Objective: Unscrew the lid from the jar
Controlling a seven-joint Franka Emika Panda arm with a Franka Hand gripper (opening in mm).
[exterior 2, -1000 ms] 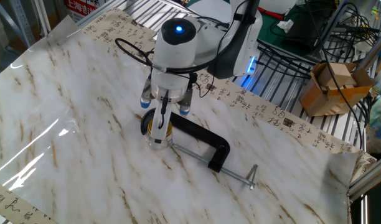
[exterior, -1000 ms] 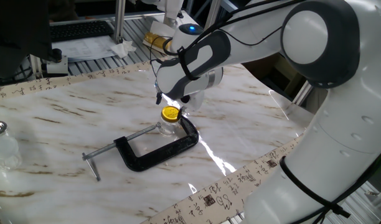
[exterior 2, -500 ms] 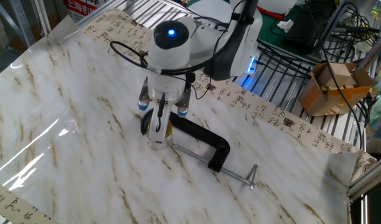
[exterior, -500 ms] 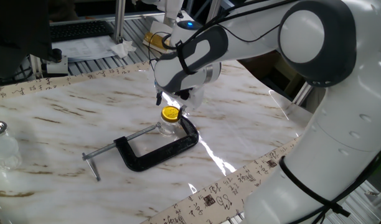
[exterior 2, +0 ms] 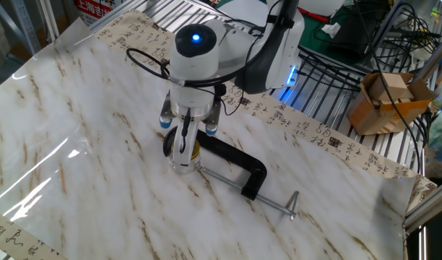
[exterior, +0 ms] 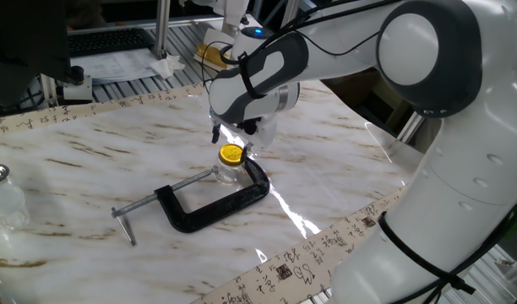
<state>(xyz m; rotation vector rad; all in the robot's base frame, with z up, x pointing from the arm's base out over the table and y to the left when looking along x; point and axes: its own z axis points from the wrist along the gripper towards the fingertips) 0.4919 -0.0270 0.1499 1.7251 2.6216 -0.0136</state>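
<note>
- Jar [exterior: 229,173]: one tiny clear glass jar stands upright on the marble-patterned table [exterior: 89,169], held in the mouth of a black C-clamp [exterior: 212,205] that lies flat on the tabletop.
- Lid [exterior: 231,154]: one small bright-yellow cap sits on top of the jar, plainly seen in one fixed view; in the other fixed view only a sliver of yellow shows behind the fingers.
- Arm pose: the white arm reaches in over the table, wrist bent so the gripper [exterior 2: 183,139] points straight down right above the jar.
- Gripper state: in the other fixed view the fingers [exterior 2: 182,137] hang wide apart in front of the jar; in one fixed view the lid sits just below the hand, seemingly uncovered. I cannot tell whether the fingers touch the lid.
- Counts: one arm, one gripper, one clamp with its screw handle [exterior: 125,222] pointing away from the jar, and one larger glass vessel [exterior: 1,196] with a silver top at the table's left edge, well apart from the jar.
</note>
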